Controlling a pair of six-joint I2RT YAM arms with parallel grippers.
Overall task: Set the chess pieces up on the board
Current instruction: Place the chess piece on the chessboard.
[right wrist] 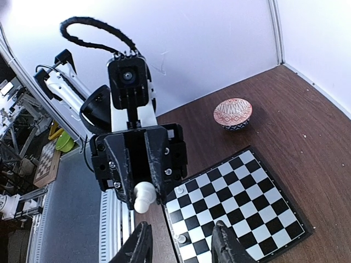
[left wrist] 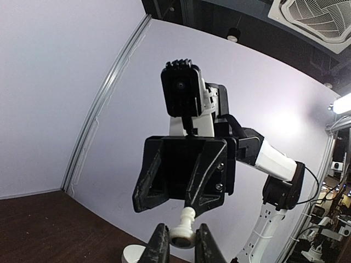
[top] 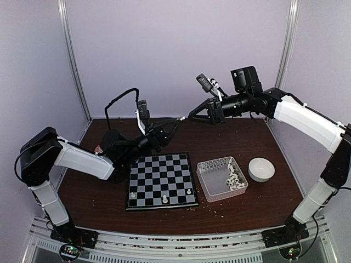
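The board (top: pixel 160 179) lies in the middle of the table with three white chess pieces (top: pixel 165 199) near its front edge. More pieces (top: pixel 236 179) lie in the clear tray (top: pixel 211 167). My left gripper (top: pixel 174 121) is raised above the table's back part and is shut on a white pawn (left wrist: pixel 185 233), pinched at its base. My right gripper (top: pixel 193 116) faces it tip to tip, part open and empty, its fingers (right wrist: pixel 140 246) just short of the pawn (right wrist: pixel 141 196). The board (right wrist: pixel 241 203) shows below in the right wrist view.
A white bowl (top: pixel 261 169) stands right of the tray. A red patterned bowl (right wrist: pixel 232 113) sits at the back left beyond the board. Pale crumbs (top: pixel 216 211) lie in front of the tray. Walls close the back and sides.
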